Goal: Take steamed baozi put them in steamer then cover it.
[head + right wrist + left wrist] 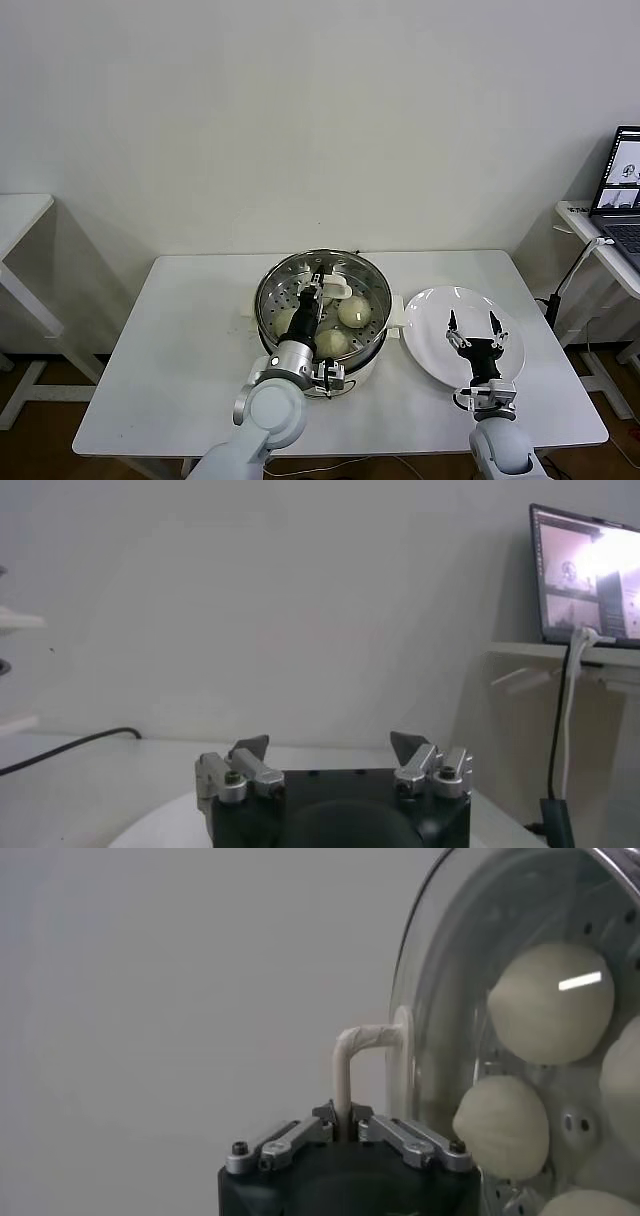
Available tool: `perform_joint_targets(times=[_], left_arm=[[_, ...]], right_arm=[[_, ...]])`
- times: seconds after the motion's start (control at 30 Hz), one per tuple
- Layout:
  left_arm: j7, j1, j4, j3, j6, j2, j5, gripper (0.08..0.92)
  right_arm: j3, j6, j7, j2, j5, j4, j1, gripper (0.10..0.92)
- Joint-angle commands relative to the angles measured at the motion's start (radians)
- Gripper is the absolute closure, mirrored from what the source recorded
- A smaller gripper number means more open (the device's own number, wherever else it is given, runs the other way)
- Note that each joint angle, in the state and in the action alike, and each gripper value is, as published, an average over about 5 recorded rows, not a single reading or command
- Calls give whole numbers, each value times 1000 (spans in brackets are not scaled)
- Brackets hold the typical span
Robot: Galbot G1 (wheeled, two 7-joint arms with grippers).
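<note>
Fingers of the left gripper [345, 1131] pinch the white handle of the cover [440, 998], holding it over the steamer [322, 300] where the steamed baozi [354, 311] sit. Right gripper [474, 327] hovers spread and empty above the plate [430, 330].

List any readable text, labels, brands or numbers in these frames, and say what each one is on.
None can be read.
Laptop screen: shows windows with pictures, any text too small and blurred to read.
Steamer, cover, white plate, left gripper and right gripper: no markings visible.
</note>
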Motion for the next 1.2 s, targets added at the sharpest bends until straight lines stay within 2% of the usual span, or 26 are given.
perform_joint_targets(times=[0.03,0.83,1.03,1.2], left_arm=[[3,-4,25,6,3,-6,34,812],[4,9,47,-7,5,-33,43,802],[-2,15,17,-13,9,-27,25,659],[-2,32,-69,-10,18,5,-23,518]], right_arm=[[-1,0,-1,0,-2,-3,3,203],[-6,-1,-1,-3,-2,-4,14,203],[-7,-1,-2,-3,-2,-5,11,203],[-4,-1,-4,2,-7,-7,14,203]])
